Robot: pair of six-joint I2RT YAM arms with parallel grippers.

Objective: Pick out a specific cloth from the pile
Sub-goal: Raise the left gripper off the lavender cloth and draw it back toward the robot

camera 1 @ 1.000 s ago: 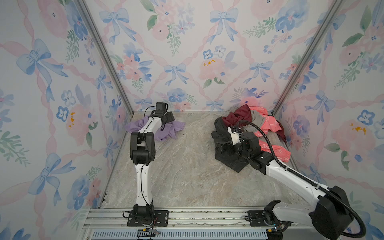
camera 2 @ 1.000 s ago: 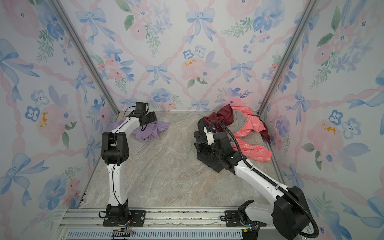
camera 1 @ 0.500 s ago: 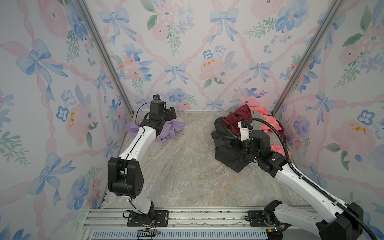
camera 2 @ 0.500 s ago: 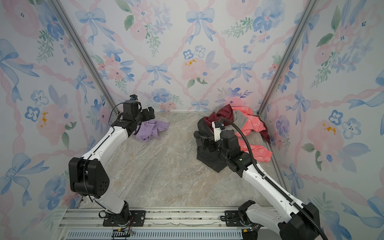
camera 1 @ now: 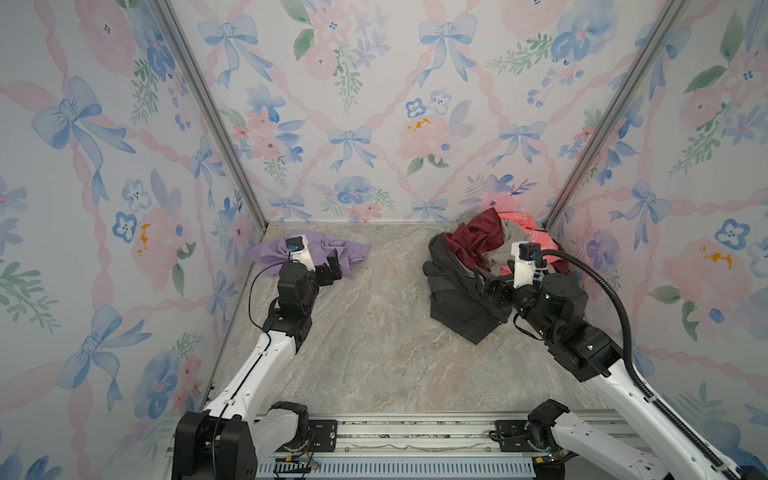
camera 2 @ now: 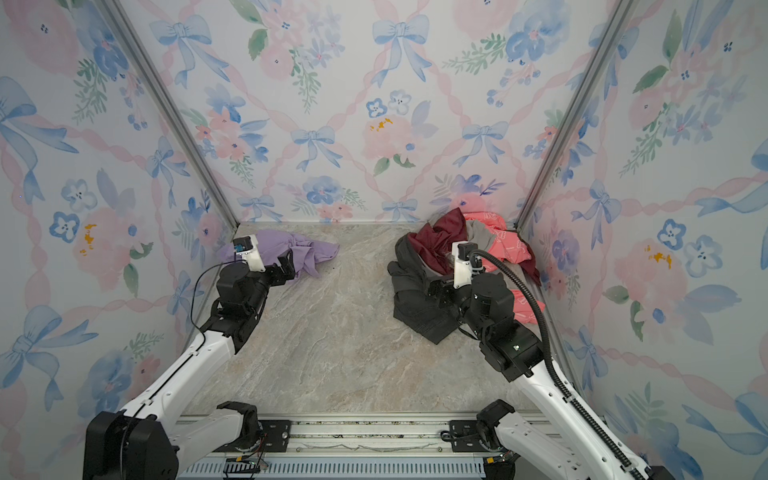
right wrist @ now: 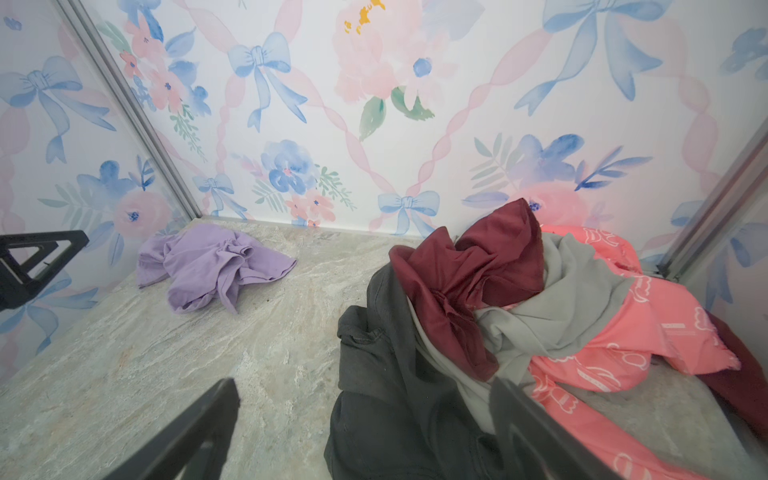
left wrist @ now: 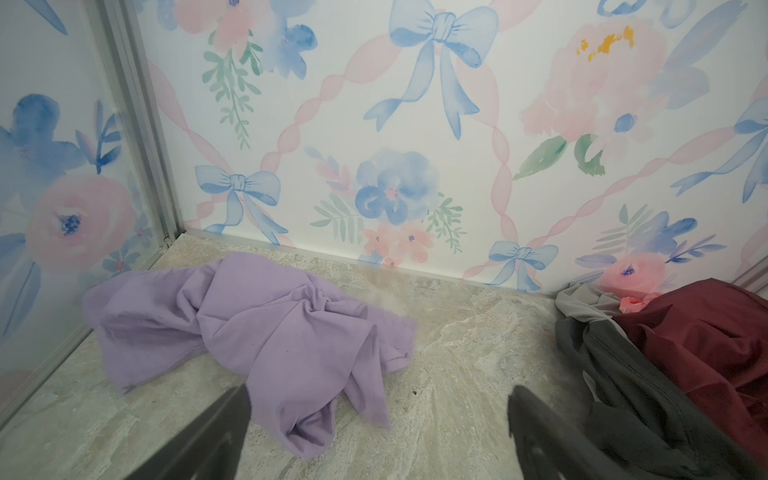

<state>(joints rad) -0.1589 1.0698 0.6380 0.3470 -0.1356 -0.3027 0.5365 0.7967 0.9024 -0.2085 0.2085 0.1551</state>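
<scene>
The lavender cloth (camera 1: 322, 250) (camera 2: 305, 249) (left wrist: 270, 328) (right wrist: 208, 264) lies crumpled and alone on the marble floor in the back left corner, apart from the pile. My left gripper (camera 1: 332, 267) (camera 2: 286, 267) (left wrist: 378, 401) hovers at the cloth's near edge, open, with nothing between its fingers. The pile (camera 1: 478, 253) (camera 2: 440, 253) (right wrist: 498, 307) of dark grey, maroon, beige-grey and coral-pink garments sits at the back right. My right gripper (camera 1: 488, 287) (camera 2: 438, 289) (right wrist: 365, 386) is open over the pile's dark grey garment (right wrist: 386, 374), holding nothing.
Flowered walls close in the floor (camera 1: 374, 332) on three sides, with metal corner posts (camera 1: 208, 112) at the back. The arms' mounting rail (camera 1: 415, 432) runs along the front edge. A stretch of bare marble separates the cloth from the pile.
The left arm has folded back, drawing its open gripper from over the cloth to the cloth's near edge. The right gripper has shifted slightly right along the pile. Cloth stays put.
</scene>
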